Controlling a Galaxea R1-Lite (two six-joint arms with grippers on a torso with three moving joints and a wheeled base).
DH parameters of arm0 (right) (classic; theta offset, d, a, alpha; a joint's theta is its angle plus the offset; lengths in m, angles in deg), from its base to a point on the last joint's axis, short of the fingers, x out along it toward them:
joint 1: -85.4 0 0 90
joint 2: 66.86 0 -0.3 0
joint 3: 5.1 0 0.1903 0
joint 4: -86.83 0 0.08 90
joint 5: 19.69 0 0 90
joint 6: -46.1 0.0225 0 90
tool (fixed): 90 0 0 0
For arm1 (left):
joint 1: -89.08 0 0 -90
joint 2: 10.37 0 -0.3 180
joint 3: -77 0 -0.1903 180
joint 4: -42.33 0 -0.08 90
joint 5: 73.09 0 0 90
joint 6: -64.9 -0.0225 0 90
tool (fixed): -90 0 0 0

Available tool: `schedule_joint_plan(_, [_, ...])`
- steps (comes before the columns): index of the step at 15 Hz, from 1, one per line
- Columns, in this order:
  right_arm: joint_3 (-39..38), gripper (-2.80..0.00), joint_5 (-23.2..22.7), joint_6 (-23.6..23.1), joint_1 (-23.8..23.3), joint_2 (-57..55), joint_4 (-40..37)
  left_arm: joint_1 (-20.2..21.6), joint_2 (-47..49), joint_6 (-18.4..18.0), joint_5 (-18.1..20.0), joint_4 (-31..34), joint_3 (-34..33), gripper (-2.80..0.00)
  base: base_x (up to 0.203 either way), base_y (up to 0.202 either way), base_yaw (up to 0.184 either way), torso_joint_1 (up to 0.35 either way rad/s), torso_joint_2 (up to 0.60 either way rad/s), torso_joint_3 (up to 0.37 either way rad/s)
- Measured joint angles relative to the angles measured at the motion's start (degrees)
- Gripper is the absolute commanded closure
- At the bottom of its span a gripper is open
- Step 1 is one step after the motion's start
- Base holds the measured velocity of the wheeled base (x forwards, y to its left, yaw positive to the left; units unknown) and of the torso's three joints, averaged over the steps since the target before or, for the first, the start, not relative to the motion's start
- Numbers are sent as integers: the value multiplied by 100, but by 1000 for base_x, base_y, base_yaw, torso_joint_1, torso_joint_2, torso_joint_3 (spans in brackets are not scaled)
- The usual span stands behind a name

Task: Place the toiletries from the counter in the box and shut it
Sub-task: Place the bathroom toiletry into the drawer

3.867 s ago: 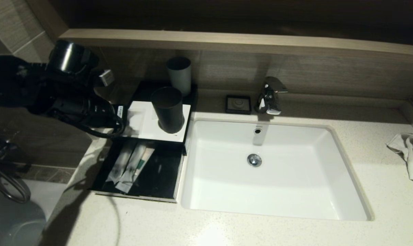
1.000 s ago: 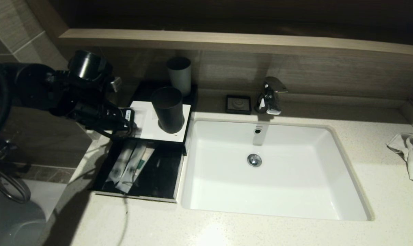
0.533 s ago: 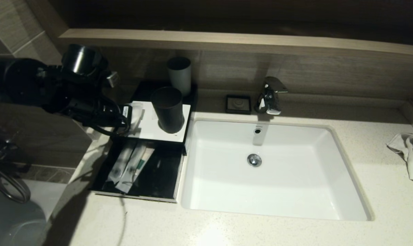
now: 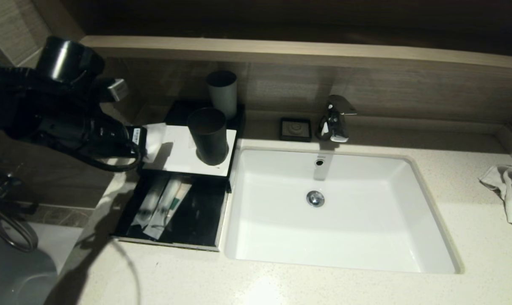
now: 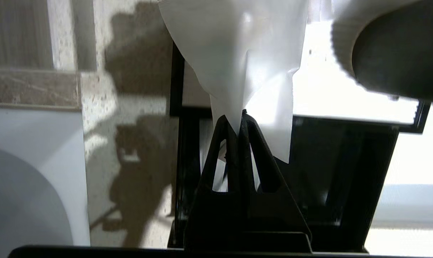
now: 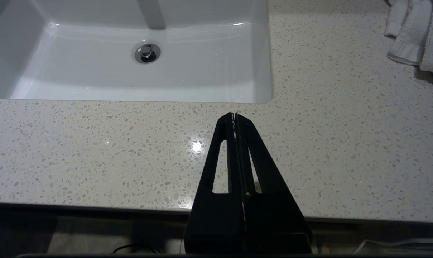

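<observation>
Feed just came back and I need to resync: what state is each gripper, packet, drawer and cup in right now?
Left gripper: shut on the small packet, raised over the box's left edge.
Small packet: pinched by one corner, hanging off the box.
Right gripper: shut, empty, parked above the counter.
Box drawer: pulled out, open.
Two long packets: lying in the drawer.
Black cup: upright on the box top.
Grey cup: upright behind it.
</observation>
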Motion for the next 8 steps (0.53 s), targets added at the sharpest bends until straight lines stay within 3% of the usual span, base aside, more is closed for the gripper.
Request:
schedule_joint_plan(4, [0, 0, -1, 0, 0, 0, 0, -223, -388, 6, 6, 18, -703, 0, 0, 0, 0, 0, 0, 0])
schedule_joint_plan(8, [2, 0, -1, 0, 0, 0, 0, -708, -595, 22, 1, 29, -1188, 0, 0, 0, 0, 0, 0, 0])
